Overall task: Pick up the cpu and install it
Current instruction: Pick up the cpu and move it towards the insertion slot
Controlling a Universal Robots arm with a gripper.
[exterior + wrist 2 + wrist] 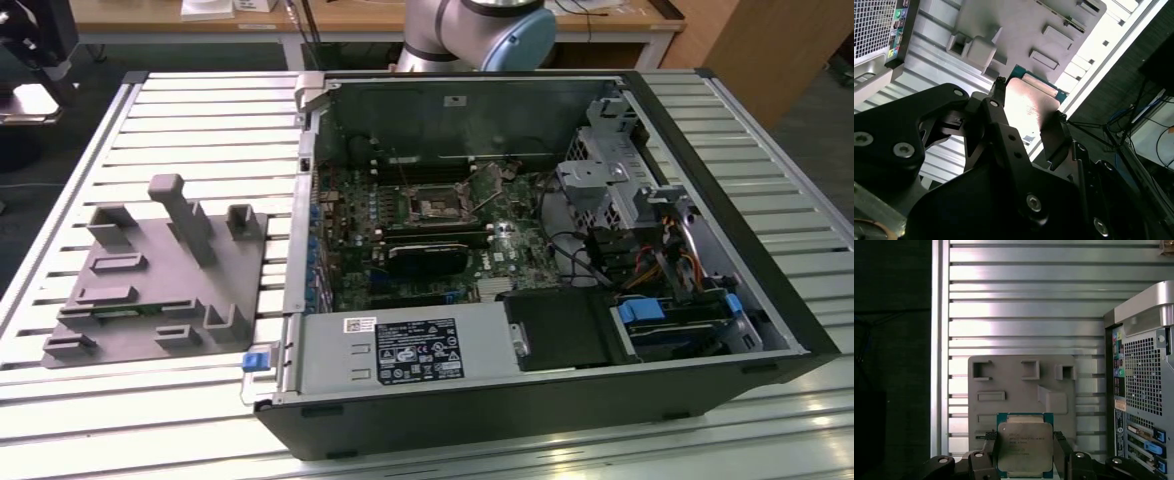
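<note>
Black fingers (1061, 452) of the hand (1024, 436) sit nearest the lens in both wrist views. They are closed on the cpu (1025, 449) and pinch it by two opposite edges. I read that edge grip as deliberate: it keeps the pads off the shiny metal top, which faces the first wrist view squarely, and off the underside. The chip sits level between the fingers, which suits a part that has to go down flat.

Beyond the chip lies the grey tray (1021, 385) with its upright blocks, flat on the slatted bench (1029, 305). It looks far off, so I judge the cpu hangs well clear of it. The blocks seem meant to hold parts in fixed spots.

In the exterior view the tray lies on the exterior view's left of the computer case (694, 120). The case is on its side with the panel off, so the dark socket (438, 208) on the board faces upward. That socket is bare, so the install is not yet done.
</note>
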